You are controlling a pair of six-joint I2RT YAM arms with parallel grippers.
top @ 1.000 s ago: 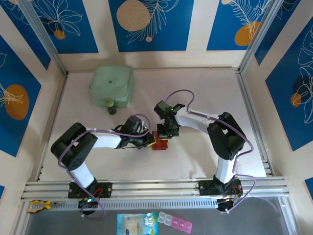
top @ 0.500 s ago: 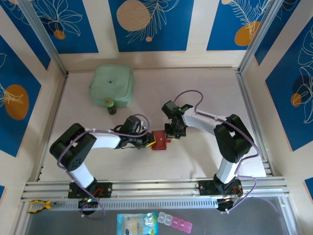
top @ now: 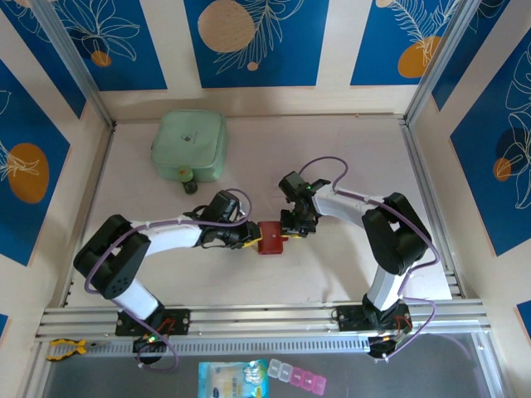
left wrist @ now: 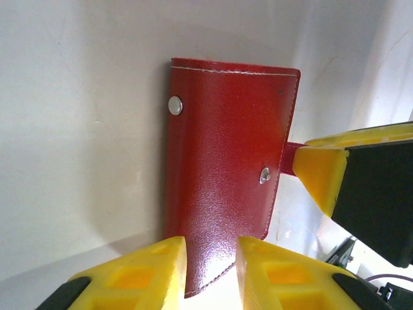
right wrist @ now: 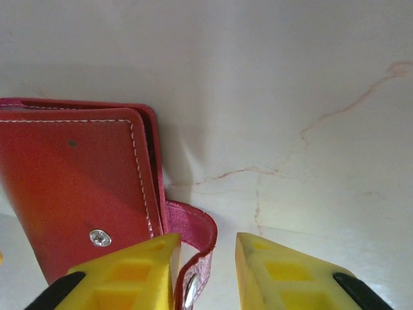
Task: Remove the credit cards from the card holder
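Red and folded flat, the holder [top: 270, 237] lies on the table [top: 348, 157] near its middle, between the two grippers. No card peeps out of it, so I judge that the cards are inside and the task is hardly begun. Its tab [right wrist: 197, 239] hangs free at one edge and the stud [left wrist: 264, 174] on the cover is bare, so the snap looks undone. The step in hand seems to be opening the flap. For this the right gripper [right wrist: 208, 248] should pinch the tab firmly and lift it up and over, not pull it sideways, or the light holder may slide away. The left gripper [left wrist: 211, 248] should meanwhile press or hold the opposite end down. At present the fingers of the left gripper stand a little apart above the near end of the holder and grasp nothing. The fingers of the right gripper are also parted. The tab sits in their gap, close to one finger, but is not squeezed. Both arms reach inward from their bases with elbows turned outward and forearms low. Their wrists bend down and the two grippers nearly face each other across the holder.
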